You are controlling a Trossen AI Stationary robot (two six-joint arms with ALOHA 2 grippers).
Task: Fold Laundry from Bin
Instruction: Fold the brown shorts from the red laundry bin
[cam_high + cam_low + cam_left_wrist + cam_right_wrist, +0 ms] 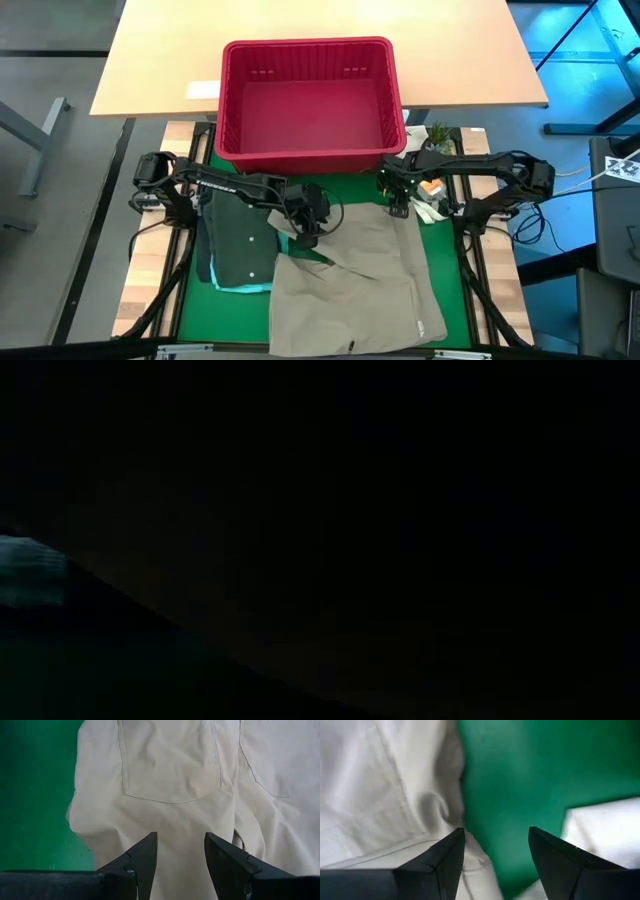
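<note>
The left end effector point(308, 232) hovered with its two dark fingers point(141, 862) spread apart and nothing between them, directly above the beige-tan garment point(355, 285); its wrist view looked straight down on the pale cloth with a stitched pocket outline beneath the gap. In the high view it sat at the upper left corner of that garment, close to where the cloth met the dark garment point(240, 245). The right end effector point(398, 205) was likewise parted and held nothing, poised at the beige-tan garment's upper right edge, one finger point(445, 862) over the cloth's rim and the other over the bare green mat point(440, 260). The beige-tan garment lay spread flat on the green mat, covering the middle and lower right of the worktop point(150, 290). The dark garment lay folded just to its left, under the left arm, and a light teal garment point(245, 287) peeked out from beneath its lower edge. The red bin point(310, 100) stood beyond the mat, between and just past both arms, resting partly on a light wooden table point(160, 60), and its inside showed no cloth. A few small objects lay near the right arm, too small to identify. The low view was almost wholly dark.
</note>
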